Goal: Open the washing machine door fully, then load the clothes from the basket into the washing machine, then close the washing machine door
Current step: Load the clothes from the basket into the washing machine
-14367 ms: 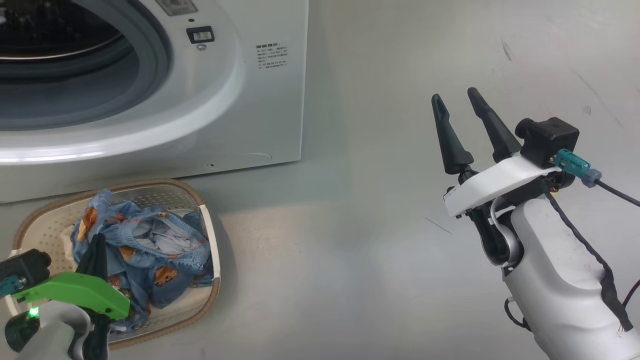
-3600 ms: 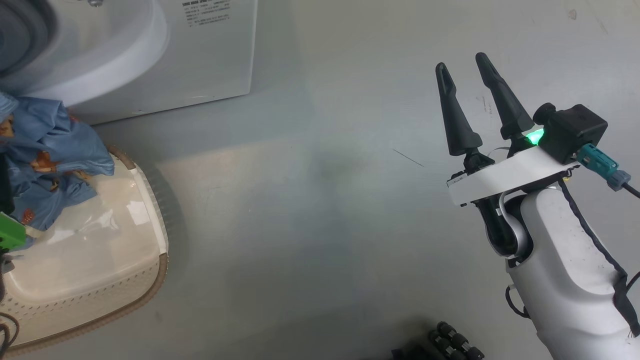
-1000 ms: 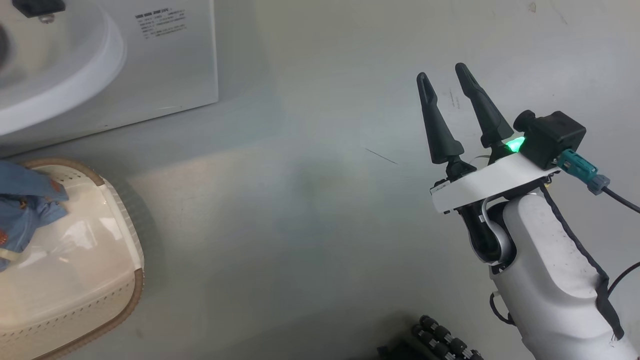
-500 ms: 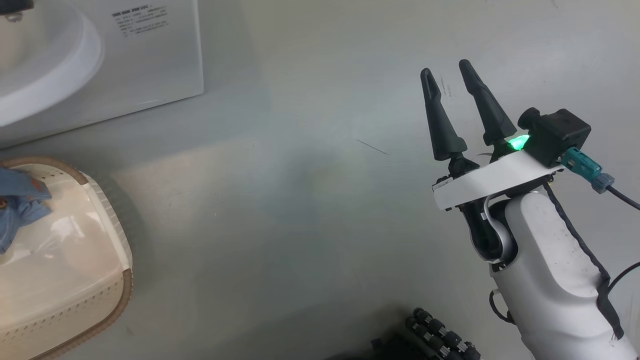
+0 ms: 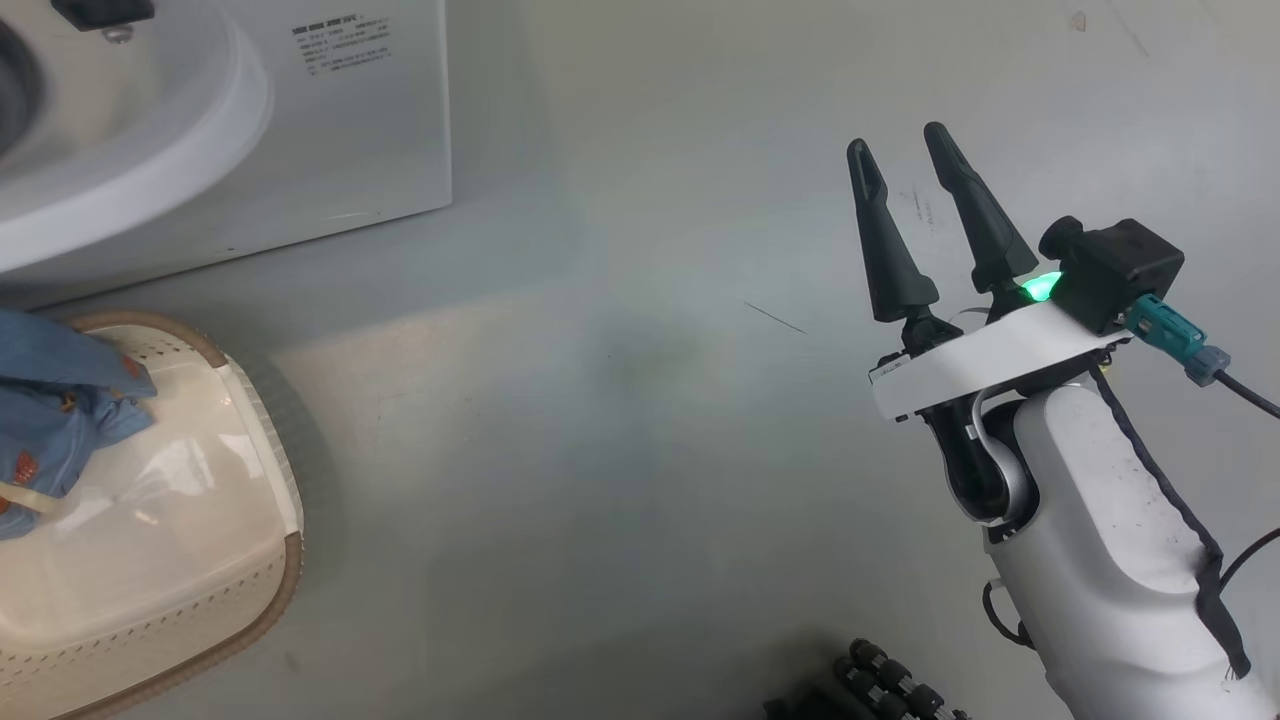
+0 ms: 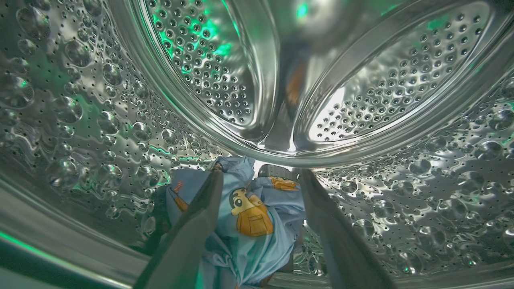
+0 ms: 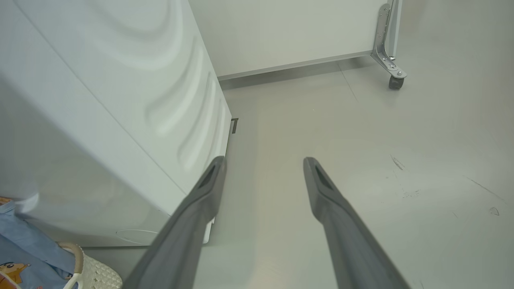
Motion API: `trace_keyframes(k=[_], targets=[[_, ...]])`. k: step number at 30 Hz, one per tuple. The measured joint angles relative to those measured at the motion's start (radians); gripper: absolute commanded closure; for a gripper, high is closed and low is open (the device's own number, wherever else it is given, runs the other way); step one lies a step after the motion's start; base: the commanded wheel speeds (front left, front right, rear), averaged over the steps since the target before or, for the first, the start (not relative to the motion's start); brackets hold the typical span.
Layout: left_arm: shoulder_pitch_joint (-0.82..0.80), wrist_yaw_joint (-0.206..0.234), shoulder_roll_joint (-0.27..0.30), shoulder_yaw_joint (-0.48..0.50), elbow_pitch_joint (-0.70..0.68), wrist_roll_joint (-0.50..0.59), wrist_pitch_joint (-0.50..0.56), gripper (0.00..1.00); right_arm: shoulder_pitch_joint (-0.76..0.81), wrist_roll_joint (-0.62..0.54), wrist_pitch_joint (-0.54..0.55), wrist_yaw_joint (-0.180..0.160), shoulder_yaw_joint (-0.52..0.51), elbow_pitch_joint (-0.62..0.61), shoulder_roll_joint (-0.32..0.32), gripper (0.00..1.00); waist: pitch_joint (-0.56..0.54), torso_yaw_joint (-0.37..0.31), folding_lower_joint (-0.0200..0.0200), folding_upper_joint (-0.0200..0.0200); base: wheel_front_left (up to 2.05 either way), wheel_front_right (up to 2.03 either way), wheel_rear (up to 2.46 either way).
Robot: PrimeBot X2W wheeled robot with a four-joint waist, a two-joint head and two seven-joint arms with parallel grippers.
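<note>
Clothes (image 6: pixel 249 216), blue with an orange cartoon print, lie heaped at the bottom of the steel drum (image 6: pixel 80 120), right between the two long fingers of the left pincer (image 6: pixel 261 176), which reaches deep inside the washing machine (image 5: pixel 370 130). That pincer stands open, its fingers spread wide to either side of the bundle and not pinching it. Whether the fabric brushes a finger I cannot tell. Past its tips rise the drum's dimpled back wall and a raised rib, with green light glinting off the metal. The right pincer (image 5: pixel 898 140) hangs over the bare grey floor (image 5: pixel 600 450), well apart from the machine. It is open too, with nothing between its dark fingers, and a green lamp (image 5: pixel 1035 288) glows at its base. Off to its left stands the machine's white front corner. Lower on that same side sits the basket (image 5: pixel 290 560), cream with a brown rim, and more blue cloth (image 5: pixel 50 420) is draped over its far end. From the right wrist view, the machine's white side panel (image 7: pixel 100 120) runs along the left of the right pincer (image 7: pixel 264 160). A corner of the basket (image 7: pixel 76 257) and some blue cloth (image 7: pixel 24 249) show low on that side. Well beyond the tips, a metal bracket with a small caster (image 7: pixel 395 82) stands on the floor. A black ribbed object (image 5: pixel 890 680) lies on the floor behind the right pincer, near its forearm.
</note>
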Motion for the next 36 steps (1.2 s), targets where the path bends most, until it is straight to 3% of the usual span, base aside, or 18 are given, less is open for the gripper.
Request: trace_keyframes(k=[36], targets=[[0.356, -0.005, -0.053, -0.111, -0.135, -0.001, -0.242, 0.0, 0.025, -0.003, 0.0, 0.0, -0.005, 0.027, -0.028, 0.0, -0.136, 0.095, 0.0, 0.0, 0.0, 0.0, 0.0]])
